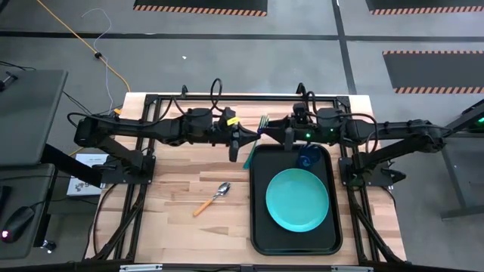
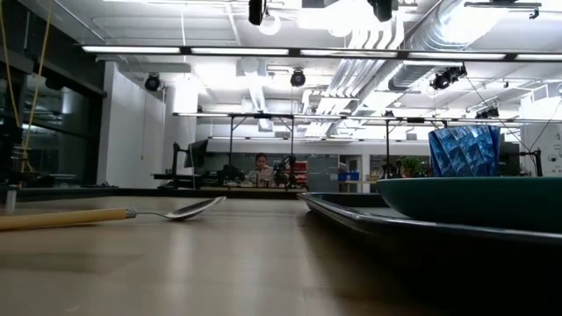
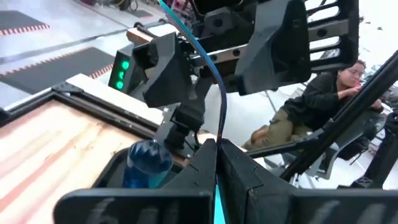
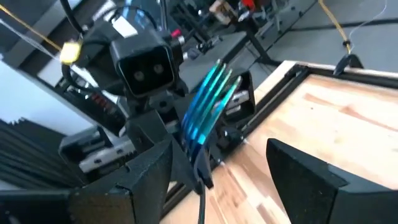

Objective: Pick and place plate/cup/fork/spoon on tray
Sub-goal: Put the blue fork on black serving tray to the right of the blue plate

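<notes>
My left gripper (image 1: pixel 249 143) is shut on the teal fork (image 1: pixel 255 140), held in the air over the far left corner of the black tray (image 1: pixel 258 227). The turquoise plate (image 1: pixel 297 199) lies on the tray. The blue cup (image 1: pixel 308 157) stands upright in the tray's far right part. The orange-handled spoon (image 1: pixel 214 198) lies flat on the table, left of the tray. My right gripper (image 4: pixel 227 180) is open and empty above the tray's far edge, next to the cup and facing the fork (image 4: pixel 208 106). My left gripper pinches the fork between its two fingers, just below the tines. The fingers come level from the table's left and lie across the fork. The fork is lifted clear and slanted, its tines (image 4: pixel 214 84) up toward the far edge, its handle end (image 1: pixel 247 162) lower.
A black frame (image 1: pixel 227 97) runs round the table's far edge and sides, close behind both grippers. There is bare wood left of the tray, around the spoon. A person sits in the room beyond the table (image 3: pixel 323 93).
</notes>
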Robot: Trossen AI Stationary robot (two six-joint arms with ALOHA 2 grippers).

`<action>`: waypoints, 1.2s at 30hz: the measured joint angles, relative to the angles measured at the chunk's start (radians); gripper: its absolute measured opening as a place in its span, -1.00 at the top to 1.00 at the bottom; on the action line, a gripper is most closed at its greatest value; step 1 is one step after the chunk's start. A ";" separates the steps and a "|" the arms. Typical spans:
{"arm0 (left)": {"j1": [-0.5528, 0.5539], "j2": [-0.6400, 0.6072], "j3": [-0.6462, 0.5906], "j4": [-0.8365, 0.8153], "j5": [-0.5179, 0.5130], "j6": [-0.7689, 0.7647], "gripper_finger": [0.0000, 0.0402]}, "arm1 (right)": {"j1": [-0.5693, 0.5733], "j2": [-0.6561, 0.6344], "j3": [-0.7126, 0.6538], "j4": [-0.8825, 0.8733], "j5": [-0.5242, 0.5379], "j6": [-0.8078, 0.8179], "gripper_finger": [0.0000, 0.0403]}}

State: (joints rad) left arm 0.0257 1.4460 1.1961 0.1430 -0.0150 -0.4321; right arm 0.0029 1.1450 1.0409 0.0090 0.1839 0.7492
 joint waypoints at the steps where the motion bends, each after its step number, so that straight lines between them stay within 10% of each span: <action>1: 0.000 0.000 0.000 0.011 -0.001 0.004 1.00 | 0.000 0.000 0.000 0.010 0.003 -0.003 -0.25; 36: 0.003 0.079 0.001 0.207 -0.011 -0.026 1.00 | 0.000 0.000 0.000 0.112 -0.003 0.010 -0.25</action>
State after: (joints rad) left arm 0.0288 1.5248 1.1973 0.3498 -0.0263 -0.4584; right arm 0.0029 1.1454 1.0409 0.1215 0.1814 0.7591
